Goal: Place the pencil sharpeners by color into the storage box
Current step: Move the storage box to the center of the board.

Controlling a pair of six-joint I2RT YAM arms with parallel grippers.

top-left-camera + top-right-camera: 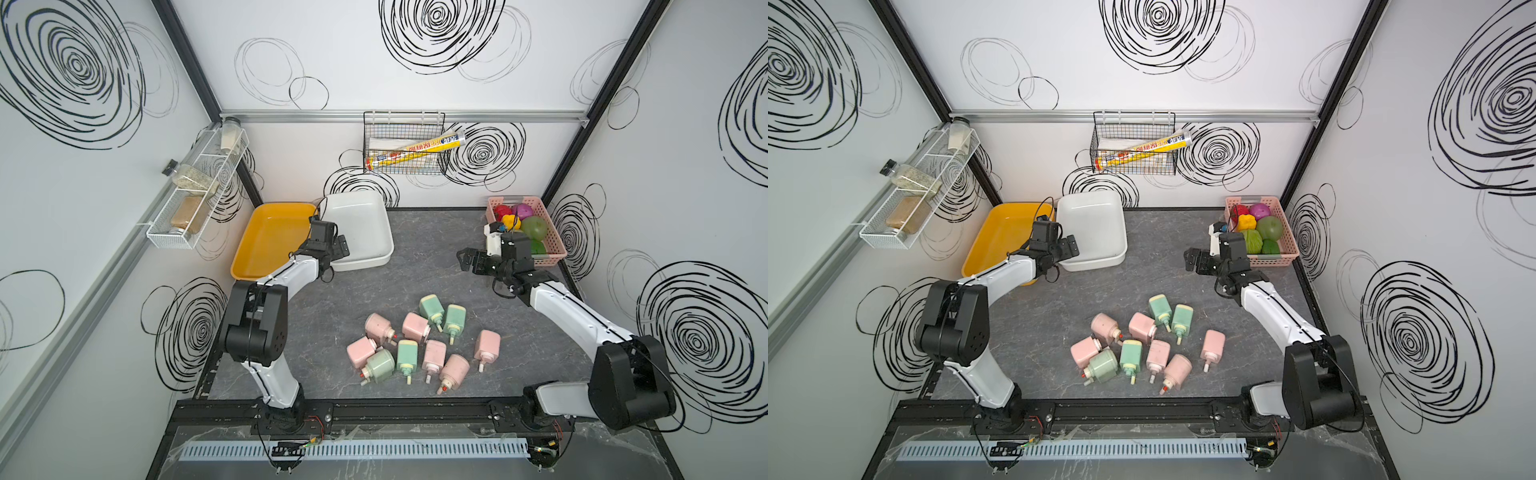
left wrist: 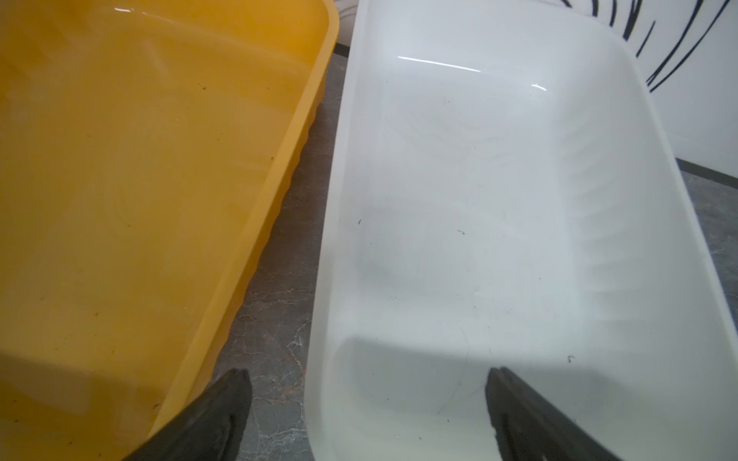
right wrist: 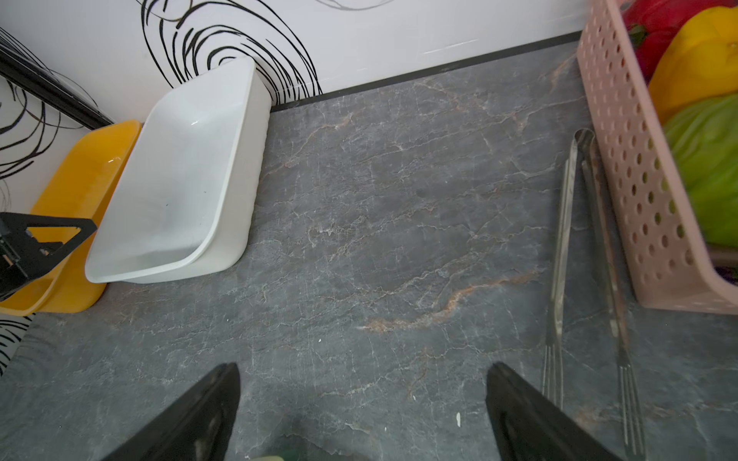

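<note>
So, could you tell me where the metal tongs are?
In the right wrist view, the metal tongs lie on the table, on the robot's right, alongside the pink basket, on its side facing the white tub.

The left arm [image 1: 291, 270] covers part of the yellow tray [image 1: 266, 237]; the right wrist view crops the pink basket [image 3: 623, 159].

Six pink blocky plastic pencil sharpeners [image 1: 415, 326], four mint green ones [image 1: 454, 318], one yellow plastic tub [image 1: 266, 241], one white tub [image 1: 361, 224], one pink perforated basket [image 1: 552, 237], one pair of steel tongs [image 3: 561, 239].
</note>
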